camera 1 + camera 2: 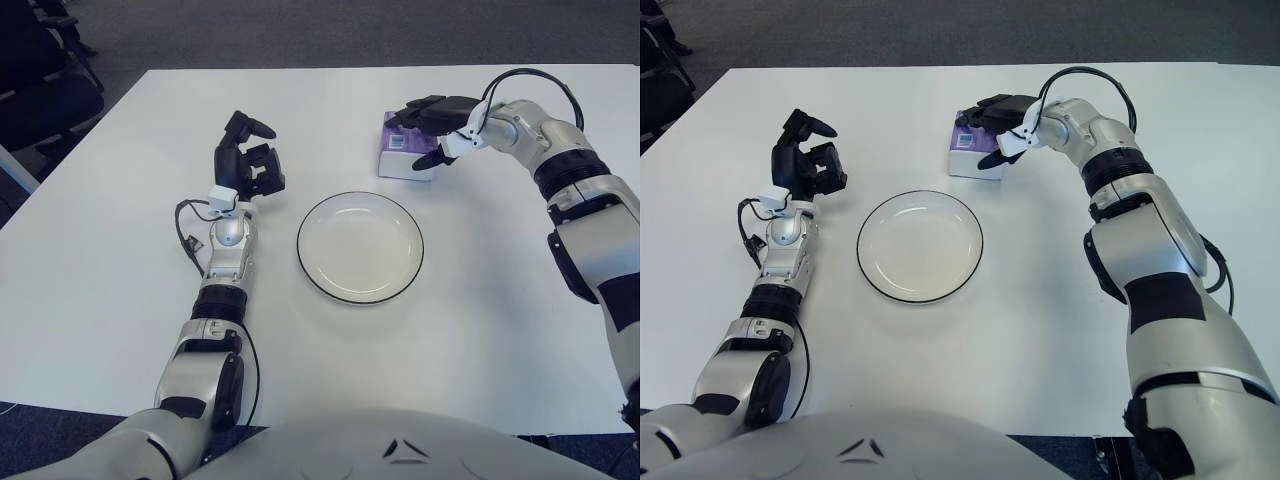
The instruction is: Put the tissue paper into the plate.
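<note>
A purple-and-white tissue pack [397, 160] sits on the white table just beyond the plate's far right rim. My right hand [413, 138] is closed on it, with the dark fingers over its top and the thumb against its near side. The hand hides much of the pack's top. The white plate [303, 250] with a thin dark rim lies empty at the table's middle. My left hand [247, 162] is held upright to the left of the plate, fingers relaxed and holding nothing.
The white table [120, 300] stretches wide around the plate. Dark office chairs [40, 85] stand off the table's far left corner, over grey carpet. My right forearm [560, 165] and its cable arch in from the right edge.
</note>
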`<state>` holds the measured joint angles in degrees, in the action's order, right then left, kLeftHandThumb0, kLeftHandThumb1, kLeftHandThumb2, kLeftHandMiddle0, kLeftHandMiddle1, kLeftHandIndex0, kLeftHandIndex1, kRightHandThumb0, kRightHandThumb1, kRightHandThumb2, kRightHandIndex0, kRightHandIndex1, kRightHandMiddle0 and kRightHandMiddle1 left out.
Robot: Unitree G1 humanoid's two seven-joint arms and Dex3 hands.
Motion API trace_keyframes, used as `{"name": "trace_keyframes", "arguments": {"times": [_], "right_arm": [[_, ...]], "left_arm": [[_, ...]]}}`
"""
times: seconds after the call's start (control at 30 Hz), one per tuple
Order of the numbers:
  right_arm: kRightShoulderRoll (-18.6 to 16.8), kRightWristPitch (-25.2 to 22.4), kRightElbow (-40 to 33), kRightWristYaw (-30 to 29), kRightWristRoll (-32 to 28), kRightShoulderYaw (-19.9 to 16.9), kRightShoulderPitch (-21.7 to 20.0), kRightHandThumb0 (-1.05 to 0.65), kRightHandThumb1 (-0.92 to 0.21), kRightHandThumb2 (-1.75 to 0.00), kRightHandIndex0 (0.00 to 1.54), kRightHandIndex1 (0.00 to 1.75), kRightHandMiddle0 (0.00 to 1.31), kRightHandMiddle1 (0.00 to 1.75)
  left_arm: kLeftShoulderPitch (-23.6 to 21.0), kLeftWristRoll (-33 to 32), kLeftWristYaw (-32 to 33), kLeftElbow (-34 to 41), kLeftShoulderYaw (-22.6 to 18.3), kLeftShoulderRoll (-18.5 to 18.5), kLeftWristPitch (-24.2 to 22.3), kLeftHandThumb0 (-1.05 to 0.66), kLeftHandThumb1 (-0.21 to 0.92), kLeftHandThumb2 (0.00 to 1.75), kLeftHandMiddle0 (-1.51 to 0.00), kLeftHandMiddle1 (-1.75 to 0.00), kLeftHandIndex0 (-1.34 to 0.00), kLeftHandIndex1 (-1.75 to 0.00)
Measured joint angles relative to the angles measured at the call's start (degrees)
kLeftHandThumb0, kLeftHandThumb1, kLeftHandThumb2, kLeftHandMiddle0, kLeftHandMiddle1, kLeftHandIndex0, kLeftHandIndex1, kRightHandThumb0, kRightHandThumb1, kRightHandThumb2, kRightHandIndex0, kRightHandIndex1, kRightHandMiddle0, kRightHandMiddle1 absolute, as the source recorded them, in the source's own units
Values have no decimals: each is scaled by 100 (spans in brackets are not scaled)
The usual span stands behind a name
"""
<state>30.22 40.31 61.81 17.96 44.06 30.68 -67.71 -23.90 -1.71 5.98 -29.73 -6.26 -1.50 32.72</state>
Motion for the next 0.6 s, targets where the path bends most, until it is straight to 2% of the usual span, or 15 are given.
{"name": "trace_keyframes", "arguments": {"times": [0.6], "right_arm": [[36,-86,-354,-393,-20,-82,44,-91,-92,-53,2,2,0,43]], "left_arm": [[-1,6,0,-7,2,-4,-4,-46,39,122,-130,-175,-55,-175]]}}
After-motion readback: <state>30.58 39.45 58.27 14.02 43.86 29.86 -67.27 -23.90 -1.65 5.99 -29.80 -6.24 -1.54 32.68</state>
